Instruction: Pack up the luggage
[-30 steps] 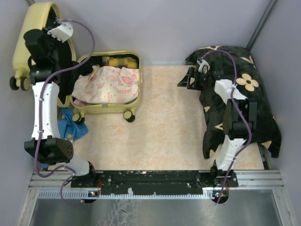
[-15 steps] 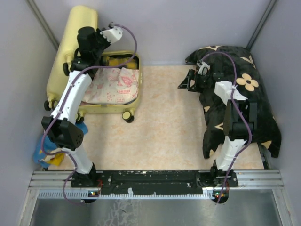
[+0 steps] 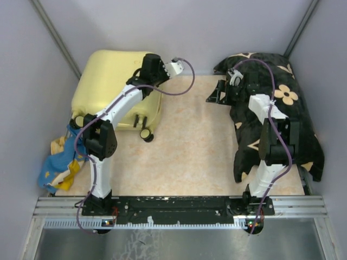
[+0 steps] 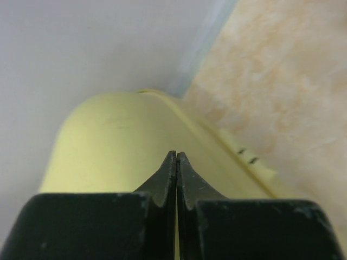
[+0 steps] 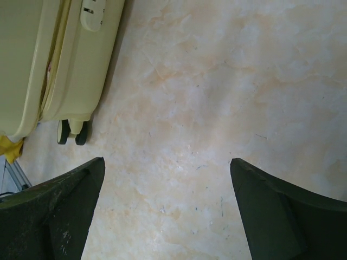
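Observation:
The luggage (image 3: 108, 76), a pale yellow hard-shell suitcase, lies at the back left with its lid down on the base, so its contents are hidden. Small black wheels (image 3: 146, 134) stick out at its near side. My left gripper (image 3: 161, 73) is shut, holds nothing, and sits over the lid's right rear corner. In the left wrist view the closed fingertips (image 4: 176, 155) point across the yellow shell (image 4: 108, 141) toward the wall. My right gripper (image 3: 214, 92) hangs open over bare tabletop, well right of the luggage (image 5: 65, 54). Its fingers (image 5: 70, 200) stand wide apart with nothing between them.
A big black cloth with beige flower motifs (image 3: 276, 108) covers the table's right side under the right arm. A blue and yellow cloth (image 3: 59, 162) lies crumpled at the left edge, near the left arm's elbow. Grey walls close in the back and sides.
The luggage lid has swung from upright down onto the base, covering the pink-printed clothes. My left arm moved right and down with it. The right arm stayed still.

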Tool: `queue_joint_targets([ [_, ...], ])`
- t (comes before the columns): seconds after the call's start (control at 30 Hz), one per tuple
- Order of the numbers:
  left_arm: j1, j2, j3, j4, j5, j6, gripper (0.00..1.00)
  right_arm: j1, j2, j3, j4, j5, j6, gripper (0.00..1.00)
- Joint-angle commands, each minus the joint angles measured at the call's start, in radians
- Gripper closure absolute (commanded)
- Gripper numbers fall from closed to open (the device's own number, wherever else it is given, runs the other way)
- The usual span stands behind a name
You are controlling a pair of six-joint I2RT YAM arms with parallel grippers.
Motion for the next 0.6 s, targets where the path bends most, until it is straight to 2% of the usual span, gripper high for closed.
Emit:
queue_joint_targets([
  [0.0,-0.04,0.004,0.042,-0.074,0.119,-0.209,0.99,-0.004,-0.061,0.001,0.016,0.001,-0.022,0.01],
  [0.07,-0.034,0.02,0.106,-0.146,0.143,-0.299,0.9,-0.004,-0.056,0.003,0.02,-0.005,-0.018,0.01],
  [0.13,-0.002,0.018,0.163,-0.206,0.202,-0.385,0.74,0.001,-0.046,0.017,0.022,-0.007,-0.014,0.01],
  [0.23,0.08,-0.027,0.174,-0.224,0.283,-0.5,0.55,0.019,-0.025,0.044,0.02,-0.006,-0.017,0.01],
  [0.3,0.137,-0.071,0.162,-0.236,0.348,-0.524,0.46,0.036,-0.01,0.065,0.022,-0.002,-0.021,0.01],
  [0.37,0.193,-0.121,0.128,-0.24,0.383,-0.541,0.41,0.06,0.004,0.087,0.023,0.002,-0.028,0.01],
  [0.57,0.482,-0.227,0.032,-0.262,0.425,-0.632,0.4,0.142,0.04,0.144,0.032,0.019,-0.062,0.03],
])
